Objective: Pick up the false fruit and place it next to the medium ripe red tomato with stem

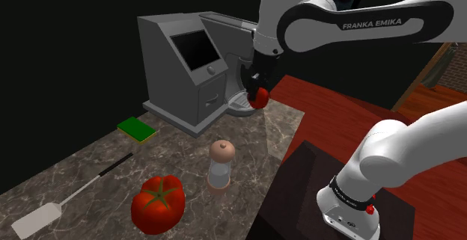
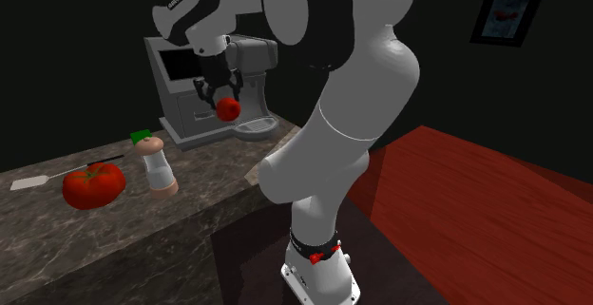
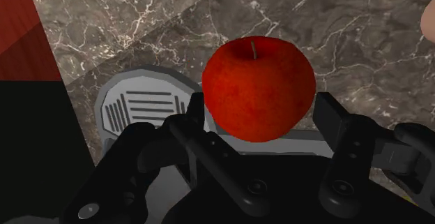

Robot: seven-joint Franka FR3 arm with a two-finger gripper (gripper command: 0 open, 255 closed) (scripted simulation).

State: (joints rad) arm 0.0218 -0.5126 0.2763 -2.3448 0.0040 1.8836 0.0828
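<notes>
A red apple with a short stem (image 3: 258, 86) is clasped between my black fingers. My gripper (image 1: 257, 89) is shut on the apple (image 1: 260, 98) and holds it in the air, just in front of the grey coffee machine. In the second exterior view the gripper (image 2: 225, 102) and apple (image 2: 227, 110) hang above the marble counter. A large red tomato with a green stem (image 1: 158, 203) rests on the counter near the shoulder view's front edge, well away from the apple. The same tomato (image 2: 93, 184) lies at the second exterior view's left.
A grey coffee machine (image 1: 187, 66) stands at the back, and its drip tray (image 3: 143, 107) lies under my hand. A pepper mill (image 1: 220, 164) stands between the apple and the tomato. A green sponge (image 1: 136, 129) and a spatula (image 1: 60, 201) lie on the marble counter (image 1: 90, 164).
</notes>
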